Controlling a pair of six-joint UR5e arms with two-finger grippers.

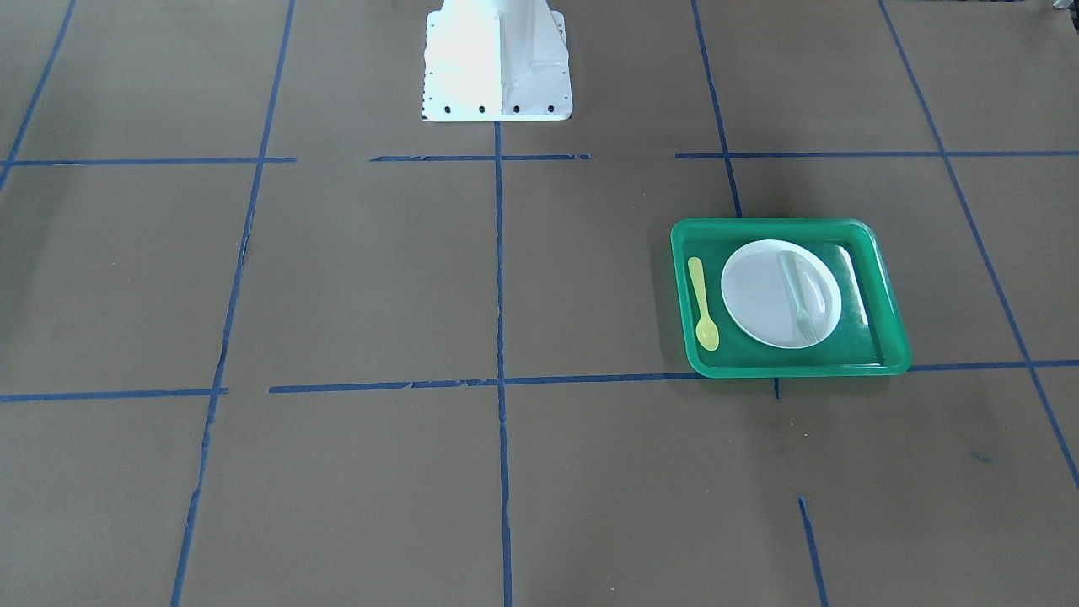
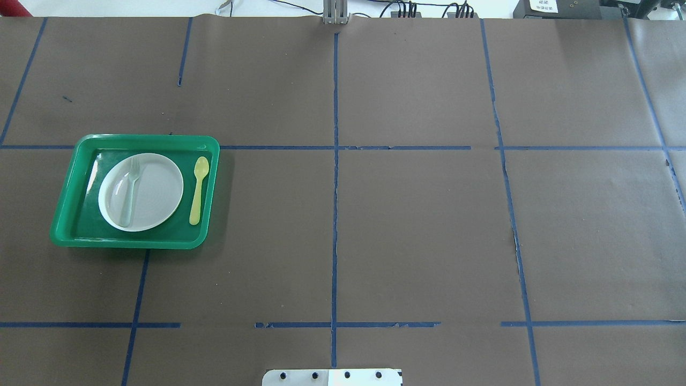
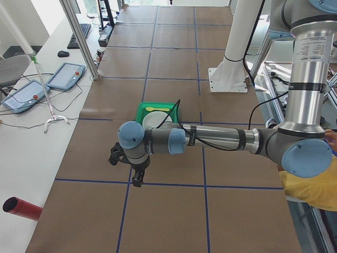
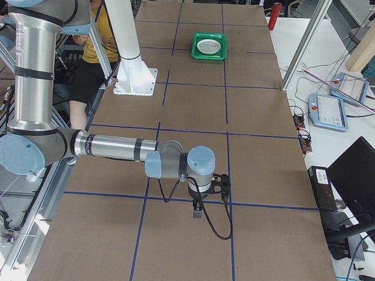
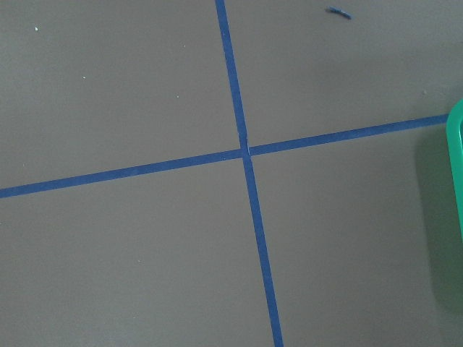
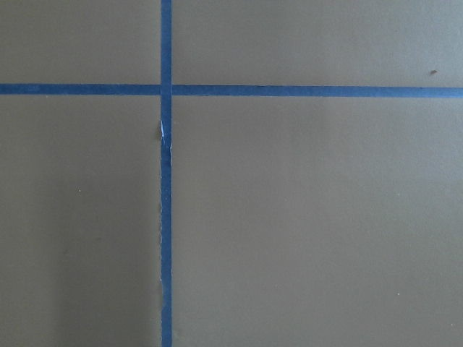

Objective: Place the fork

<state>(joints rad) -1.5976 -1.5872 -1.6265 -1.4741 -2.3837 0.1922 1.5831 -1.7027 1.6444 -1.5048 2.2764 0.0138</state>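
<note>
**Fork on plate; finger state of both grippers unreadable**

Start at the left of your overhead view. The green rectangular plastic tray (image 2: 144, 138) sits on the brown paper-covered table (image 2: 418, 225) w/ its blue tape grid (image 2: 335, 214). Inside the tray is the round white plate (image 2: 158, 195). The slim pale whitish-green plastic fork (image 2: 130, 187) lies on the plate's left half, tines to the far side, handle toward the robot, and nothing grips it. Right of the plate, on the tray floor, lies the yellow plastic spoon (image 2: 198, 190), bowl at the far end.

The left gripper (image 3: 138, 178) hangs over bare table near the tray. You see it in the left side view only, so you can't tell how far its fingers stand apart. The right gripper (image 4: 198, 209) is well apart from the tray and appears only in the right side view, so you can't tell there either. The left wrist cam catches the tray's rim at its right edge.
</note>
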